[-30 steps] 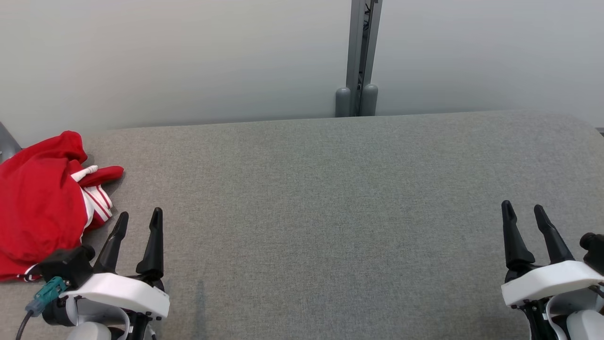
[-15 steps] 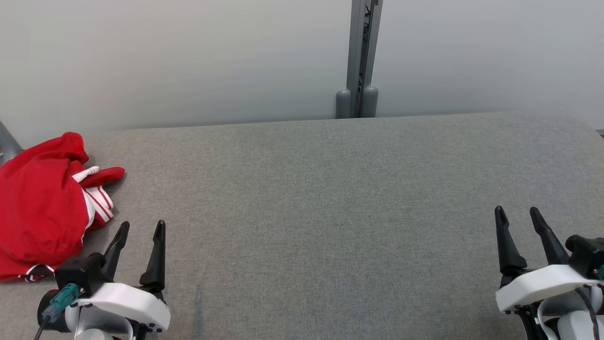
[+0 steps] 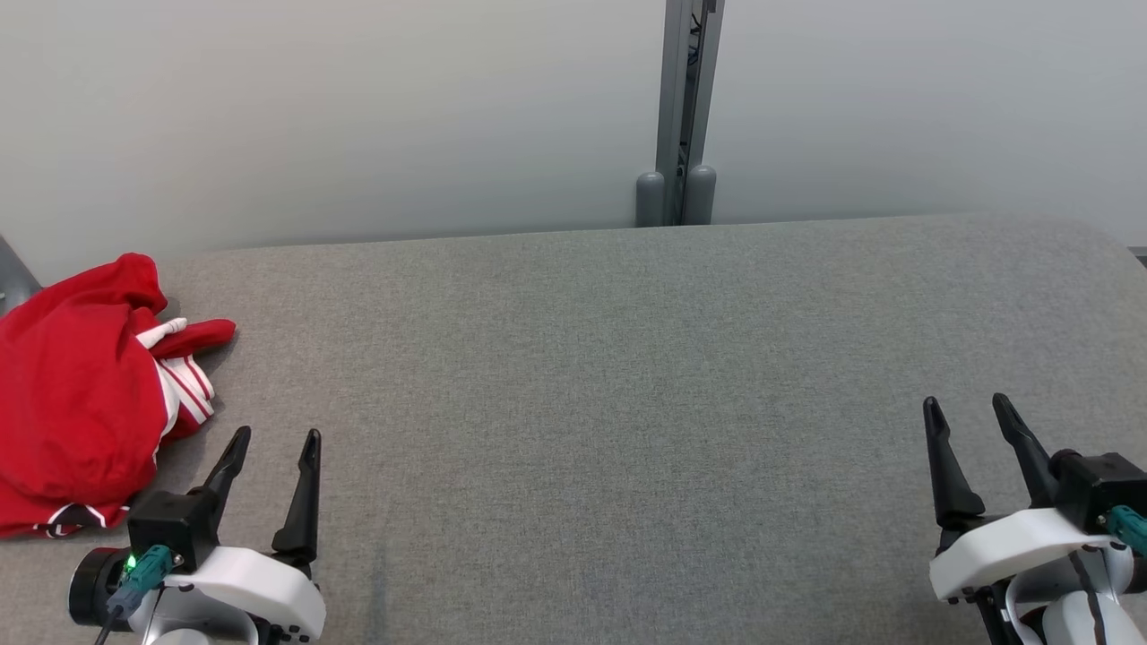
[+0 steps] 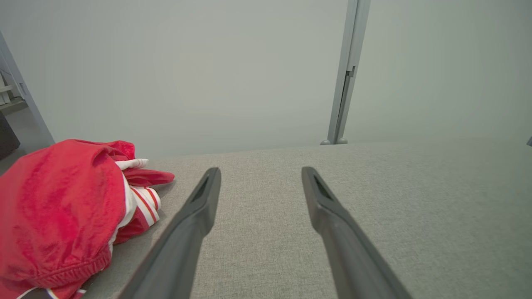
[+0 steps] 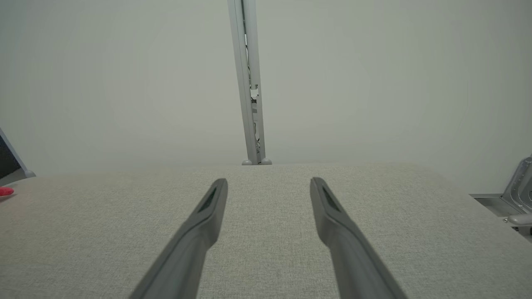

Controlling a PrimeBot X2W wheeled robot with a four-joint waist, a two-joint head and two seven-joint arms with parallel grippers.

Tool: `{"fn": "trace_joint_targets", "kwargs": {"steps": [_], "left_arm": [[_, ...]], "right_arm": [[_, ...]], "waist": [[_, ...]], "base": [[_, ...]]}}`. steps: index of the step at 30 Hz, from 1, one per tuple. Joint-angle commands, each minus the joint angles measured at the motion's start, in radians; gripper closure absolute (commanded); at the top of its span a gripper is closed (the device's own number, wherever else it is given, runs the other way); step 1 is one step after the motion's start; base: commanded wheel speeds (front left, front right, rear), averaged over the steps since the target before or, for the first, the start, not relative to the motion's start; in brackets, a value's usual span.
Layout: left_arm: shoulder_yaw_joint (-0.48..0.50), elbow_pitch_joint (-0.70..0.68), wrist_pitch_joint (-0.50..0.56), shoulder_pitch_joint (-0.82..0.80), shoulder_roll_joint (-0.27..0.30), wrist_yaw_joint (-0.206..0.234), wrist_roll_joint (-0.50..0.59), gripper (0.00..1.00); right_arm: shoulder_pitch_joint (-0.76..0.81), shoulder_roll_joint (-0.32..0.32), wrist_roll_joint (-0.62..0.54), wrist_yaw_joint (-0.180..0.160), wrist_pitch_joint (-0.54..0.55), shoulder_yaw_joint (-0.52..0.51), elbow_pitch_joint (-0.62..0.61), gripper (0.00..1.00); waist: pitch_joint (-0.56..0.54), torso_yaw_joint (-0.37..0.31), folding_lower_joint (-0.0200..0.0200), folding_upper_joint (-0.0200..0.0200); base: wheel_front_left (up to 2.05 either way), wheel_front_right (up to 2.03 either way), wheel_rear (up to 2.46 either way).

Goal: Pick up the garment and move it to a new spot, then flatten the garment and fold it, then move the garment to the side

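The garment point(image 3: 76, 403) lies on the table point(image 3: 627, 358), just left of the left tool point(image 3: 278, 434), perhaps overhanging the edge.

The left jaws are two long black fingers point(image 3: 303, 497) tapering to points, set in a curved white shell point(image 3: 255, 578). Beside the shell sit a boxy black block point(image 3: 175, 528), a teal plug point(image 3: 148, 566) with a small green light, and a thin black cable point(image 3: 109, 621). The right jaws match, with a white cover point(image 3: 1004, 542), a black box point(image 3: 1098, 479) and a teal connector point(image 3: 1127, 527). Close up, each finger is dark grey with a narrow slot point(image 4: 202, 189) near the tip.
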Motion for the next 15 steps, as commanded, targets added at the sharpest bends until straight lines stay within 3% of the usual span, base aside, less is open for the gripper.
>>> {"fn": "trace_joint_targets", "kwargs": {"steps": [1,15], "left_arm": [[-0.002,0.0,-0.008,-0.004,0.009,0.007,0.019,0.0],[0.027,0.026,-0.037,0.004,-0.014,-0.005,0.043,0.0]], "right_arm": [[-0.013,-0.005,-0.021,0.002,-0.012,0.0,-0.001,0.0],[-0.005,0.016,-0.056,0.002,-0.04,-0.021,0.025,0.0]], "waist": [[0.0,0.0,0.0,-0.0001],[-0.002,-0.005,0.0,-0.0001]], "base": [[0.0,0.0,0.0],[0.0,0.0,0.0]]}}
